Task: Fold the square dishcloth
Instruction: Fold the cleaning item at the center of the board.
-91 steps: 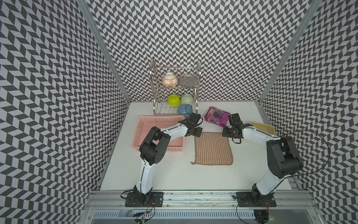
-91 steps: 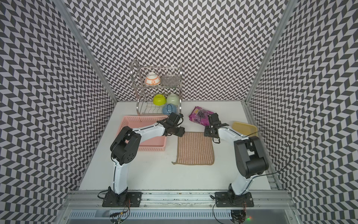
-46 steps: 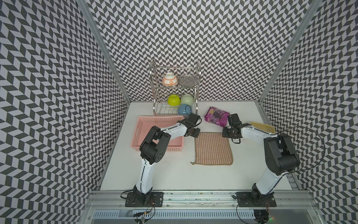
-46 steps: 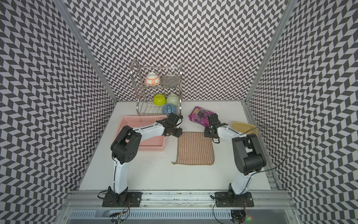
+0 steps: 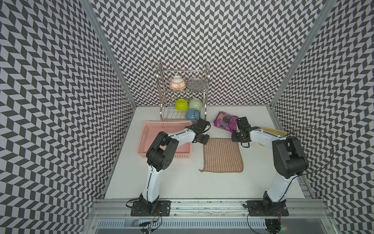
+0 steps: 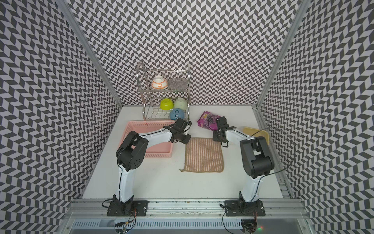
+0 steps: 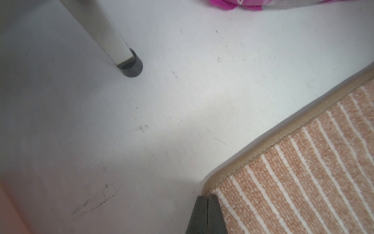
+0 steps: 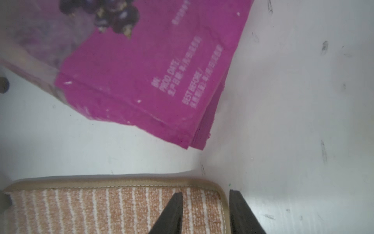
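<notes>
The square dishcloth [image 5: 222,155] lies spread flat on the white worktop [image 5: 172,182], stripes up, unfolded. Both arms are down at the cloth's edge farthest from their bases, one on each corner. At the corner on the basket side, the left fingers [image 7: 197,218] are clenched tight, tips pressed together right where the edging curves round. Whether any cloth is nipped between them, I can't tell. At the opposite corner of that edge the right fingers [image 8: 172,214] stand parted, straddling the cloth's side hem: one on the stripes, its partner on bare worktop just outside. The pink basket [image 5: 168,123] sits just beside the cloth, and a purple snack packet [image 8: 131,81] lies just beyond that same edge.
</notes>
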Controlling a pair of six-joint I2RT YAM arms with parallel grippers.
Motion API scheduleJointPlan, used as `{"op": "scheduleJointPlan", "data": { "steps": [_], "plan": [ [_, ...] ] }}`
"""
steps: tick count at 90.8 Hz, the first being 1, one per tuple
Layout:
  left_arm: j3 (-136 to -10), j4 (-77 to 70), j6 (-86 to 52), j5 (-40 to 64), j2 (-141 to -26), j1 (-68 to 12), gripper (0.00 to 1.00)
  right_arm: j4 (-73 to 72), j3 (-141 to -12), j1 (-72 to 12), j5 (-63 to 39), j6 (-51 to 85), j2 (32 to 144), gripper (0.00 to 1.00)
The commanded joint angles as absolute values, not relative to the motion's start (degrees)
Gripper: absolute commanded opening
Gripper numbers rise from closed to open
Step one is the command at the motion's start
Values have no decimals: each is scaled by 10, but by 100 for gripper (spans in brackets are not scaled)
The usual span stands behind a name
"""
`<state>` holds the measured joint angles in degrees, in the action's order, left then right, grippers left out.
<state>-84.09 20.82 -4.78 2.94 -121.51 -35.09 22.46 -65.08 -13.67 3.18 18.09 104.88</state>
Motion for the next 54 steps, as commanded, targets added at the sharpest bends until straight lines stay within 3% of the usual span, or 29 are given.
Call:
{"op": "scheduleJointPlan", "data": {
  "steps": [1,41,54],
  "plan": [
    [-850,221,-41,30,-1230,-347,0,223,-664,-132,45,178,1059,36],
    [-854,217,-41,22,-1231,-348,0,212,-660,-127,47,180,1091,31],
    [-853,207,-44,23,-1231,-347,0,210,-661,-127,44,180,1097,19]
  ]
}}
